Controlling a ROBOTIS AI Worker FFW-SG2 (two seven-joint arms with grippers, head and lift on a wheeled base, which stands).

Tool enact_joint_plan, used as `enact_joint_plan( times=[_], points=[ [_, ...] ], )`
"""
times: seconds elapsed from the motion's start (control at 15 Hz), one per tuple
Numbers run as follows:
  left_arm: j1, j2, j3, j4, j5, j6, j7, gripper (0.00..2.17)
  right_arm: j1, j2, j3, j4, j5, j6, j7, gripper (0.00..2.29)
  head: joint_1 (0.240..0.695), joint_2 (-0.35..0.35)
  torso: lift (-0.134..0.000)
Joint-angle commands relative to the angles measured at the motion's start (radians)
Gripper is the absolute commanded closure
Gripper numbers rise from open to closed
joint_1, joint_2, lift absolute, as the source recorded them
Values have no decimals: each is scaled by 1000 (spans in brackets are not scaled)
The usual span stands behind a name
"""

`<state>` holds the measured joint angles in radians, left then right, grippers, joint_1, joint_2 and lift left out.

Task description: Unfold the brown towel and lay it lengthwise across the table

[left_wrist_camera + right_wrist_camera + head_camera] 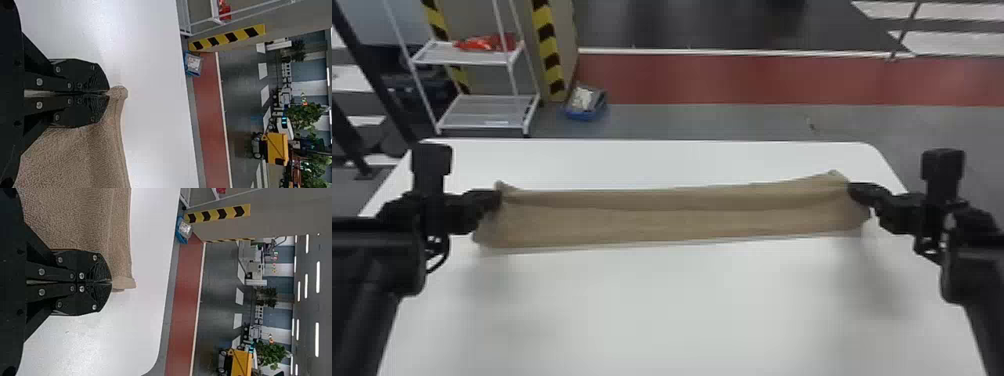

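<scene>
The brown towel (677, 215) stretches as a long band from left to right over the back half of the white table. At its left end is my left gripper (498, 199); at its right end, my right gripper (852, 190). In the left wrist view the left gripper (109, 93) is shut on a corner part of the towel (74, 156), whose tip pokes out past the fingers. The right wrist view has the right gripper (111, 282) shut on the opposite end of the towel (78, 219), with a small flap beyond the fingertips.
The white table (682, 310) extends in front of the towel, with a narrower strip behind it. Past the far edge, a white wire shelf (487, 112) and a blue box (586, 102) stand on the floor at the back left.
</scene>
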<state>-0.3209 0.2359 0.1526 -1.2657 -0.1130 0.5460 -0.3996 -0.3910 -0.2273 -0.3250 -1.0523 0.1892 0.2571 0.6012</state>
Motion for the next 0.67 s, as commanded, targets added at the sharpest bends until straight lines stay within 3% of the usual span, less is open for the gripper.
enact_joint_plan(
  times=[0.0, 0.2, 0.6],
  points=[
    [5, -1, -2, -14, 3, 3, -1, 43, -2, -3, -9, 0, -1, 3, 0, 1288, 695, -25, -121],
    [57, 0, 51, -124, 52, 88, -19, 9, 6, -6, -22, 0, -11, 9, 3, 1288, 695, -32, -121],
    [129, 10, 166, -255, 196, 331, -127, 39, 17, -6, -22, -14, -13, 21, 5, 1288, 695, -26, -121]
  ],
)
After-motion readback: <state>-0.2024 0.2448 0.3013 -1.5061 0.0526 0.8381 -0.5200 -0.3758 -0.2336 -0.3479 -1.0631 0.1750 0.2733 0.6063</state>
